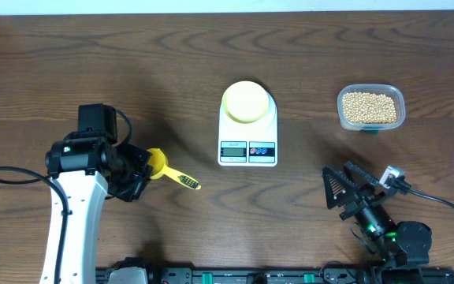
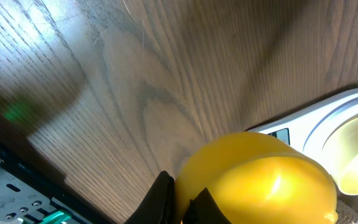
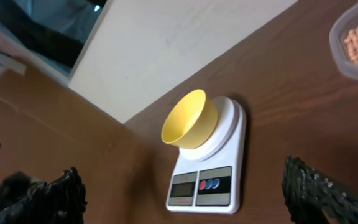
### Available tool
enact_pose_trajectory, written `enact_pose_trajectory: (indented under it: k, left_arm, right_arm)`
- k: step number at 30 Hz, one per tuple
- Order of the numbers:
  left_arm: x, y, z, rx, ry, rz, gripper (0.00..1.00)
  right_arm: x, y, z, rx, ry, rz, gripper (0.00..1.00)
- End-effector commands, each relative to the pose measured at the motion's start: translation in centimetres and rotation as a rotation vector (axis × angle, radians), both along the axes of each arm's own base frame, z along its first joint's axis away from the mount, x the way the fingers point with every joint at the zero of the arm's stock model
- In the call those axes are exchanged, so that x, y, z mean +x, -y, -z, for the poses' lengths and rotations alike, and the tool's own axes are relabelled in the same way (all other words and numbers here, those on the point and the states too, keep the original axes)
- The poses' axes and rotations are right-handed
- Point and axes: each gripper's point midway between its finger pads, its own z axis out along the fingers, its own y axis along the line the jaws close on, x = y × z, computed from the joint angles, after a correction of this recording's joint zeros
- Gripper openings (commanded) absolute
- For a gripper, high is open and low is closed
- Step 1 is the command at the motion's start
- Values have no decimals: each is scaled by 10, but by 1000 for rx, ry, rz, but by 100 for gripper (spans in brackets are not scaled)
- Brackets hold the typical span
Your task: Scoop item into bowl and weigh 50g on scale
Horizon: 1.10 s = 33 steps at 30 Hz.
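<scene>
Now left claw (image 1: 141,170) touches yellow spoon (image 1: 158,162); right claw (image 1: 337,185) gapes wide.

yellow bowl (image 1: 246,102) on scale (image 1: 248,142); beans (image 1: 370,107) right.

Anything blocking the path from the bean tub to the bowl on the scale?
Nothing visible. Only bare table lies between the tub of beans and the bowl on the scale. The spoon sits left of the scale, at the left pincer.
</scene>
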Motion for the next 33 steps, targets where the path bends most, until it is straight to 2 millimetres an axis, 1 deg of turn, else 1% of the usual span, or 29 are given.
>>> enact_pose_trajectory:
  k: [1,3,7,11,15,20,23,24,27,30,33]
  left_arm:
    - [1,0,-3,6,11,14,7]
    - [1,0,-3,6,11,13,7]
    - [1,0,-3,6,11,13,7]
    - [1,0,-3,6,14,13,7]
    - [1,0,-3,6,14,13,7]
    - [1,0,-3,6,14,14,7]
    - [1,0,-3,6,14,13,7]
    - [1,0,-3,6,14,14,7]
    - [1,0,-3,6,13,14,7]
    - [1,0,-3,6,14,13,7]
    - [1,0,-3,6,14,13,7]
  right_arm:
    - [-1,-1,-3,-79,37,-7,99]
    - [-1,2,-7,-83,7,11,99]
    - [-3,3,-13,-151,-88,4,99]
    - [-1,1,-16,-185,-247,-25,99]
    - [2,-13,-21,-163,-350,-119,99]
    - [3,-40,-26,-92,-442,-308,99]
    - [-2,-54,-23,-22,-505,-413,99]
    - [-3,-57,-19,4,-544,-438,99]
    - [-5,-61,-13,25,-586,-469,99]
    - [-4,-62,-7,63,-644,-463,99]
    - [-3,-65,-4,65,-662,-471,99]
